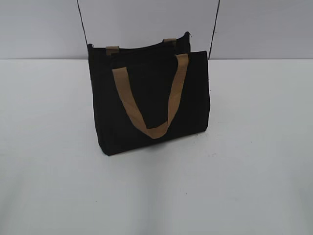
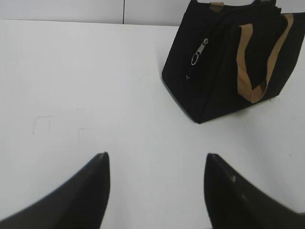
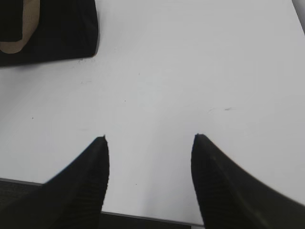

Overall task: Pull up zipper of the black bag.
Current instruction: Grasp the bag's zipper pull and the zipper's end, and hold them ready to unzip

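Note:
The black bag [image 1: 146, 98] stands upright on the white table, its tan strap handle [image 1: 151, 98] hanging down the front. In the left wrist view the black bag [image 2: 209, 81] sits at the upper right, and the zipper [image 2: 199, 51], a silver slider with a ring pull, hangs on its end panel. My left gripper [image 2: 156, 157] is open and empty, well short of the bag. In the right wrist view a corner of the black bag [image 3: 57, 28] shows at the upper left. My right gripper [image 3: 150, 138] is open and empty near the table's front edge. Neither gripper shows in the exterior view.
The white table [image 1: 254, 147] spreads around the bag. A pale wall with dark vertical seams [image 1: 80, 19] stands behind it. The table's front edge [image 3: 143, 217] runs just under my right gripper.

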Robot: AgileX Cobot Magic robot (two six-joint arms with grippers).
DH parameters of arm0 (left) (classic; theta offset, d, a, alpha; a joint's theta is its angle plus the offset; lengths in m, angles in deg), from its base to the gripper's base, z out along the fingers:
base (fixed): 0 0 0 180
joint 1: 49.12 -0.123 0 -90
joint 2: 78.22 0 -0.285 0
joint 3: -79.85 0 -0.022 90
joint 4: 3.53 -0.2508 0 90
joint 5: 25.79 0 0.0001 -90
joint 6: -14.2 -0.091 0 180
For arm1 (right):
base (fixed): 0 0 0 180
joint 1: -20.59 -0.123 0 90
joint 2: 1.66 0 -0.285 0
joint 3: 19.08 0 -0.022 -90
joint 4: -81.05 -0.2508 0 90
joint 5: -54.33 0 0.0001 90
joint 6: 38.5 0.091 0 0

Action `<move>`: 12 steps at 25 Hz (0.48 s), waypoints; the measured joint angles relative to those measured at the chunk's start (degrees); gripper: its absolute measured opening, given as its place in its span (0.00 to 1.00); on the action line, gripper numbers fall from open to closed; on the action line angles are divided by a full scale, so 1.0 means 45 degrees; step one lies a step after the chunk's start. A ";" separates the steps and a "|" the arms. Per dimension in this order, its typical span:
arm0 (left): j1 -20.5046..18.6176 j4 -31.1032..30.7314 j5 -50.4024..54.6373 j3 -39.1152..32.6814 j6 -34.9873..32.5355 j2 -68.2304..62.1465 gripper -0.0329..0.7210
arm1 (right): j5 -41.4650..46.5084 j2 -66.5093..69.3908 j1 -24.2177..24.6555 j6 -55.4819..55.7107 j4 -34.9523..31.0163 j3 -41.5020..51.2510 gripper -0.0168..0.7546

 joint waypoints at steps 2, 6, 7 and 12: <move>0.0000 0.0000 0.0000 0.0000 0.0000 0.0000 0.67 | 0.0000 0.0000 0.0000 0.0000 0.0000 0.0000 0.58; 0.0000 0.0000 0.0000 0.0000 0.0000 0.0000 0.67 | 0.0000 0.0000 0.0000 0.0000 0.0000 0.0000 0.58; 0.0000 0.0000 0.0000 0.0000 0.0000 0.0000 0.67 | 0.0000 0.0000 0.0000 0.0000 0.0000 0.0000 0.58; 0.0000 0.0000 0.0000 0.0000 0.0000 0.0000 0.67 | 0.0000 0.0000 0.0000 0.0000 0.0000 0.0000 0.58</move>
